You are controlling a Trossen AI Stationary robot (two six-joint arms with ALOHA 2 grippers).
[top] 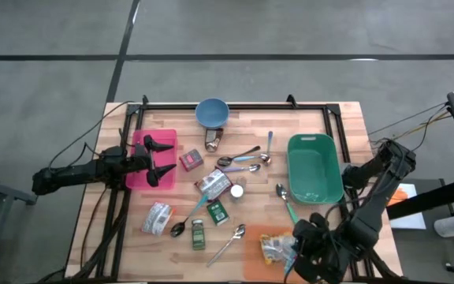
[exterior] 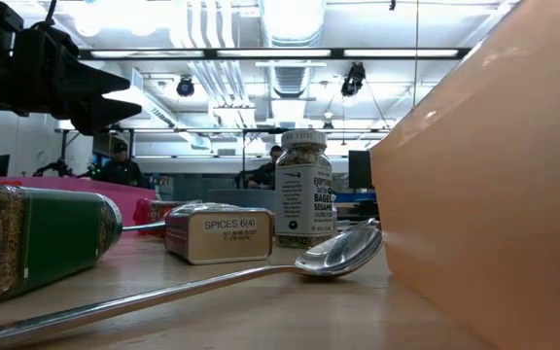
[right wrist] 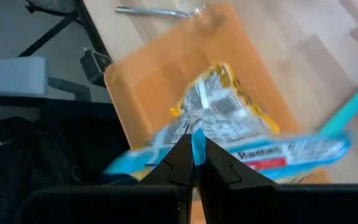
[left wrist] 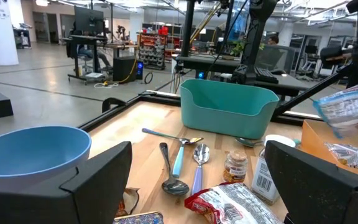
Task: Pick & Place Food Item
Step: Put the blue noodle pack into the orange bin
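right hand [right wrist: 193,155]: clamped on blue snack packet [right wrist: 278,152], held above orange tray [right wrist: 148,81] at desk corner | done: pick | left: release, I judge | left hand [top: 161,162]: fingers apart, over pink tray [top: 139,175]

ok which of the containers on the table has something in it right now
The orange tray at the near right corner: a yellow snack packet lies in it. The blue bowl, green bin and pink tray look empty.

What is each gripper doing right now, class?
Left gripper: open, empty, above the pink tray.
Right gripper: shut on the snack packet, over the orange tray.
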